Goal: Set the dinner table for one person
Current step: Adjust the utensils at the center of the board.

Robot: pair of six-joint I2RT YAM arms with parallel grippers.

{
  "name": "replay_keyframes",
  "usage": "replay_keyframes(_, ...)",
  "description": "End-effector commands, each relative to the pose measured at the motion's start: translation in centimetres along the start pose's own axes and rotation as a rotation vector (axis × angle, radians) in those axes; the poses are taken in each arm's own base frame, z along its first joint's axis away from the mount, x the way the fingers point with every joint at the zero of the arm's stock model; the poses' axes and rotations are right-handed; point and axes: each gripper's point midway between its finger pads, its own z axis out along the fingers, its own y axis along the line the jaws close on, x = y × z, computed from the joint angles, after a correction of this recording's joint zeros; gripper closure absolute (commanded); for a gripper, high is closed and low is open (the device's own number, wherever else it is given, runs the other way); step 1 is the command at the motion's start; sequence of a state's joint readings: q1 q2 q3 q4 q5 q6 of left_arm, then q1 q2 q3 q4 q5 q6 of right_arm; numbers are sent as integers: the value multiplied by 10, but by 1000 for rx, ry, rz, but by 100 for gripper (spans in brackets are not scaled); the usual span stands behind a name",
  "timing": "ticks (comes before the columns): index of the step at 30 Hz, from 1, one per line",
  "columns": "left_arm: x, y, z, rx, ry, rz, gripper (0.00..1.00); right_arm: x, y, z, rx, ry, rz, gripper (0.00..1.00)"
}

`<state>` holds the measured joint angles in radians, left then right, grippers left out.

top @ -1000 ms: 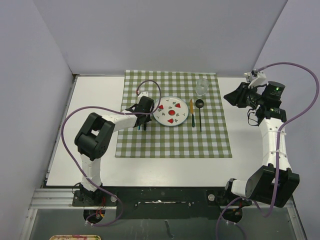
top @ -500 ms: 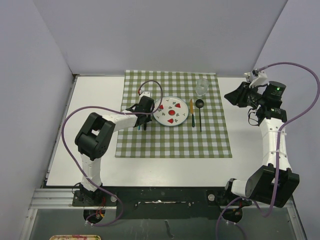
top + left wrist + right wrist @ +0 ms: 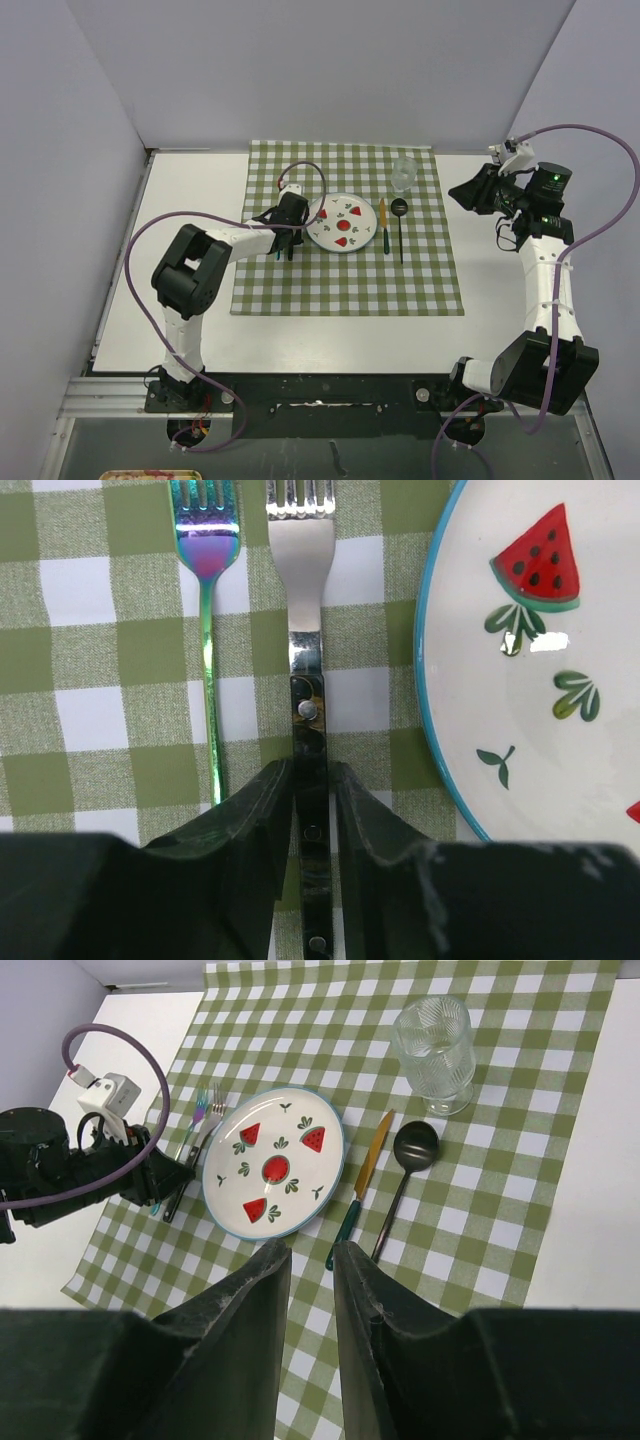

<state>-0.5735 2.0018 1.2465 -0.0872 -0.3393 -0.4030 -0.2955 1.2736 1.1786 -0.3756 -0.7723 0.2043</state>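
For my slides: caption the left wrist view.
Left end effector straddling silver fork handle, between iridescent fork and watermelon plate.

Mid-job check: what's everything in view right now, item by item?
white metal-railed dinner table: 1, white, under everything
checked fabric cloth: 1, green and white, far middle of the table
round watermelon-patterned plate: 1, white with blue rim, centre of the cloth
iridescent metal fork: 1, rainbow, left of the plate, outermost
dark-handled steel fork: 1, silver, between the rainbow fork and the plate
green-handled knife: 1, gold blade, right of the plate
dark metal spoon: 1, black, right of the knife
ribbed clear glass: 1, clear, beyond the spoon
left tool: 1, black, astride the steel fork's handle
right tool: 1, black, raised, empty
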Motion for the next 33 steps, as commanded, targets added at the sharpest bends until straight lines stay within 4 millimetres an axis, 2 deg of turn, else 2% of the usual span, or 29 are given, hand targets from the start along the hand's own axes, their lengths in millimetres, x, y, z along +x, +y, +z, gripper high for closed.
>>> replay_keyframes(1, -6, -8, 8, 24, -3, -6, 75, -12, 3, -1, -25, -38, -25, 75)
replay_keyframes(9, -9, -6, 5, 12, -13, -7, 66, -11, 3, 0, -28, -37, -23, 75)
replay_keyframes(16, -21, -3, -1, 3, -54, -5, 62, -11, 2, 1, -30, -37, -16, 75)
replay_keyframes(33, -37, -9, -15, 17, -106, 21, 61, -11, 2, 2, -37, -38, -12, 75)
